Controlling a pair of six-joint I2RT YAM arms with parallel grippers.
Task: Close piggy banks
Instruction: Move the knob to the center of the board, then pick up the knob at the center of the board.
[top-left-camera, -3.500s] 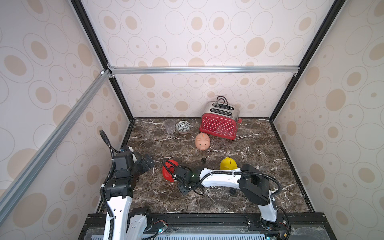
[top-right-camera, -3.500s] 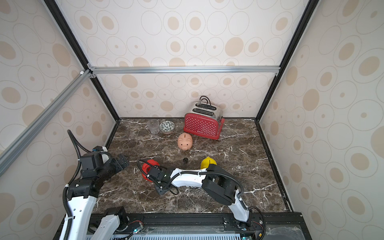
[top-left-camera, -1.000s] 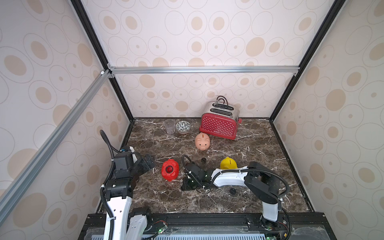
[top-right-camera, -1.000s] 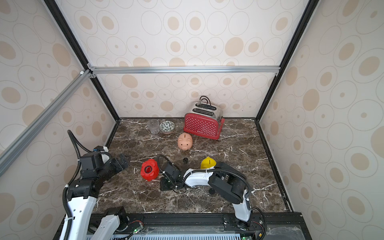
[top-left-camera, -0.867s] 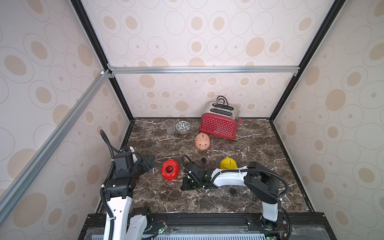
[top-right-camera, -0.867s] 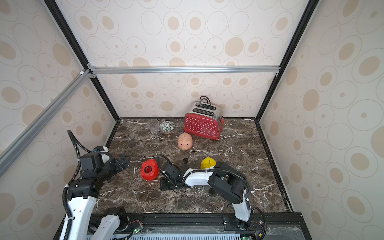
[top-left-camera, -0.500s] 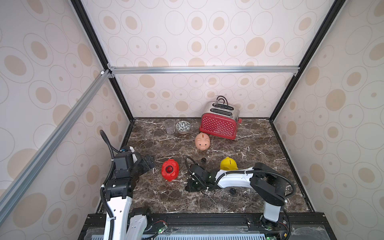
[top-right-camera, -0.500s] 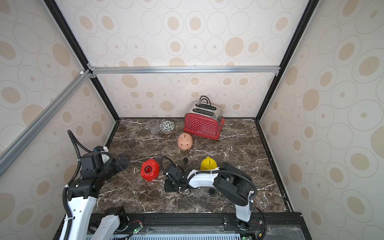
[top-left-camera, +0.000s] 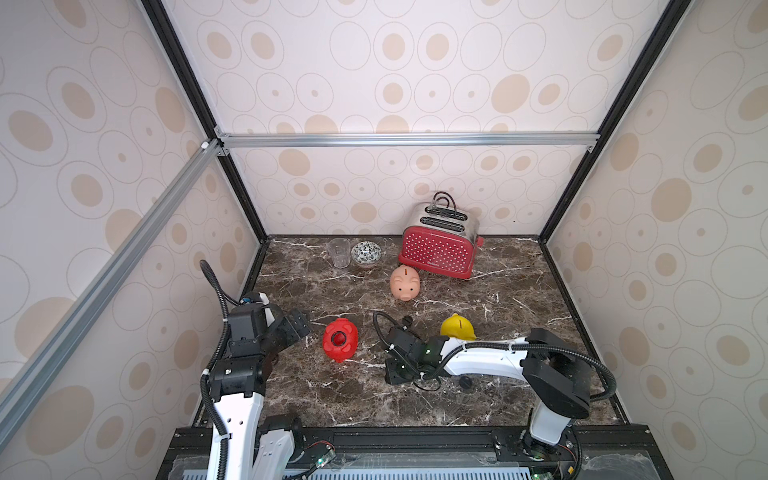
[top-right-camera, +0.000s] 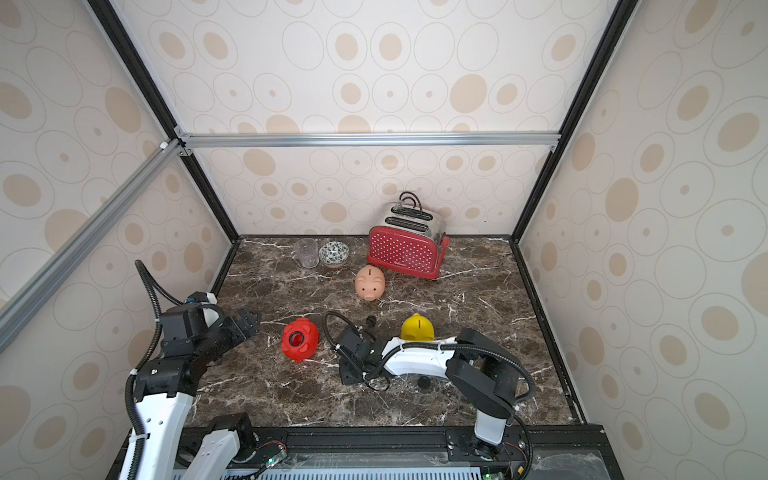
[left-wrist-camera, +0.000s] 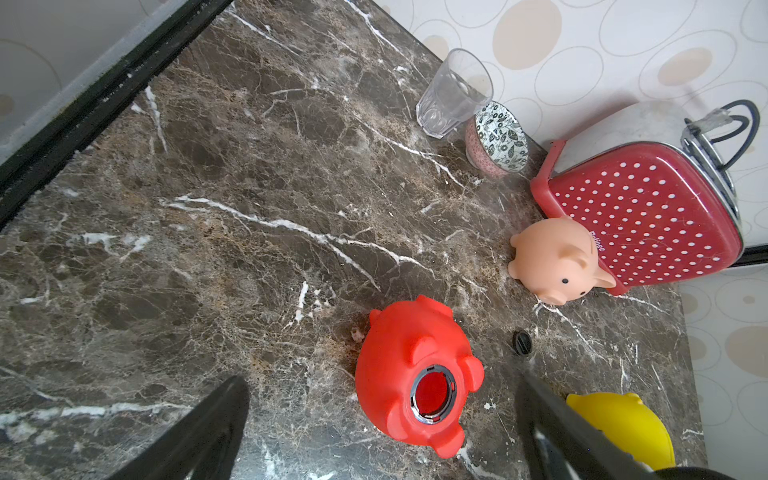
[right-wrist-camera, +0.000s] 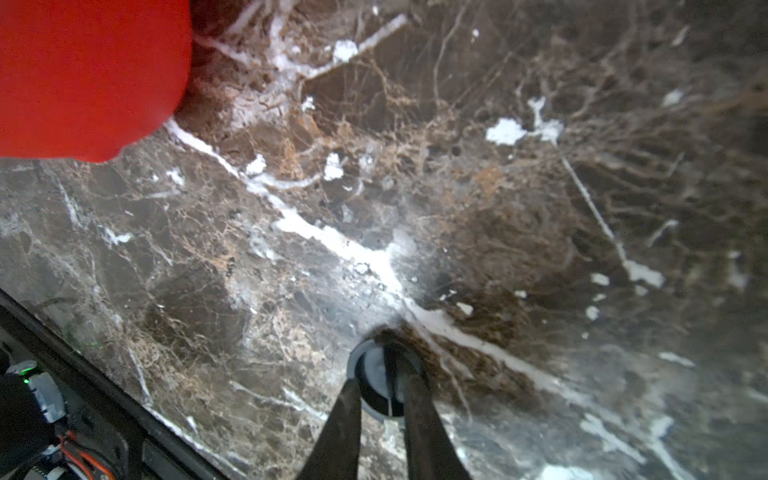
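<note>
Marble top (top-left-camera: 332, 395): right gripper (right-wrist-camera: 380, 370) narrowly parted astride black plug (right-wrist-camera: 382, 399), hold unclear; left gripper (top-left-camera: 296, 328) wide, empty, red piggy bank (top-left-camera: 341, 350) just ahead.

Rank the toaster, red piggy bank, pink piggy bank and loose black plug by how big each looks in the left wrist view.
1. toaster
2. red piggy bank; it lies nearer the camera, so its lead over the next is unsure
3. pink piggy bank
4. black plug, smallest by far

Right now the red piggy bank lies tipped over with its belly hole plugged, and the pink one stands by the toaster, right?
No: the belly hole of the red piggy bank is open, as the left wrist view shows. The rest holds.
</note>
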